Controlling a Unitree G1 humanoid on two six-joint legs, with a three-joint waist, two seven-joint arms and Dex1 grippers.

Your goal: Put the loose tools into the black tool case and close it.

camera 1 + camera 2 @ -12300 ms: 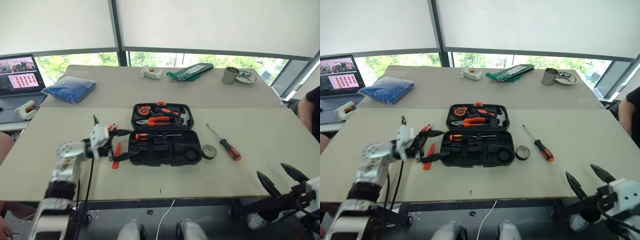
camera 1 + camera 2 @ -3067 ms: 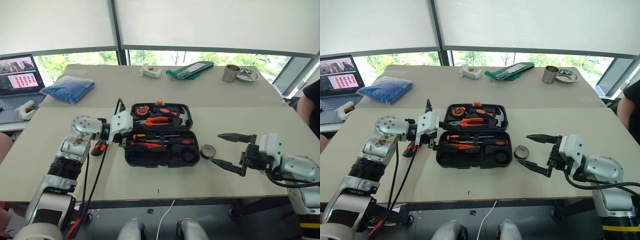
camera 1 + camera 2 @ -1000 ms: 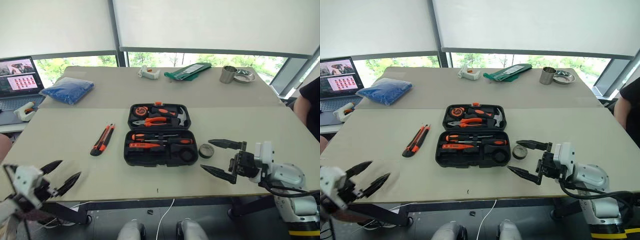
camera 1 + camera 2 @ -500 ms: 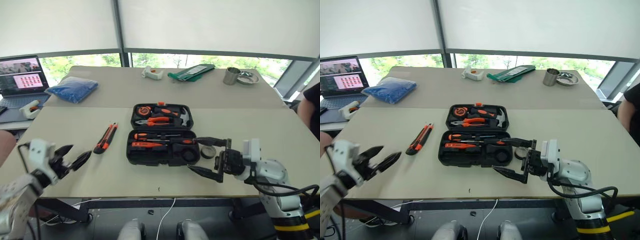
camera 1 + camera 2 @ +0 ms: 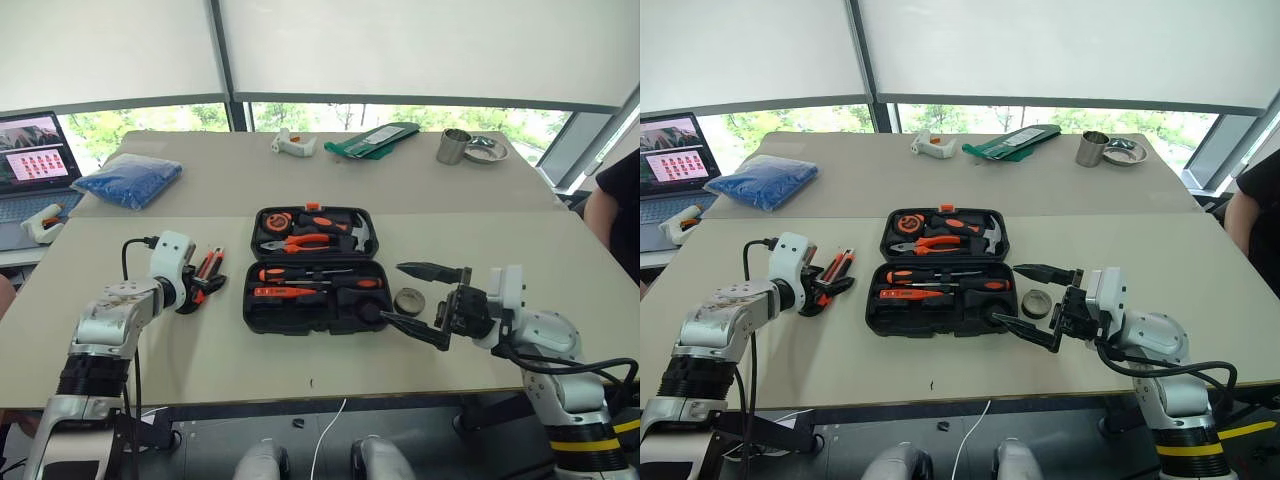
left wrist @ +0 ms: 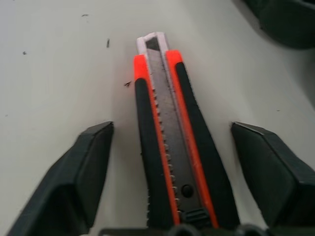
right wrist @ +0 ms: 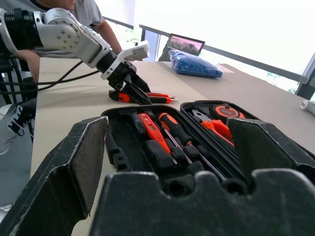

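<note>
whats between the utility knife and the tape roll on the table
The open black tool case lies between them in the left eye view: utility knife off one side, tape roll off the other.

Case (image 5: 310,310) black, tools inside orange-and-black with bare metal shafts. Knife (image 6: 172,157) orange and black, grey ridged blade strip down the middle, pale tip. Tape roll (image 5: 409,300) dark with a grey face. Table (image 5: 300,180) beige. Bag (image 5: 128,179) blue. Cup (image 5: 452,146) and dish (image 5: 484,150) shiny metal. Folder (image 5: 375,138) green. Gripper fingers (image 6: 83,172) black, arm shells silver-white.
</note>
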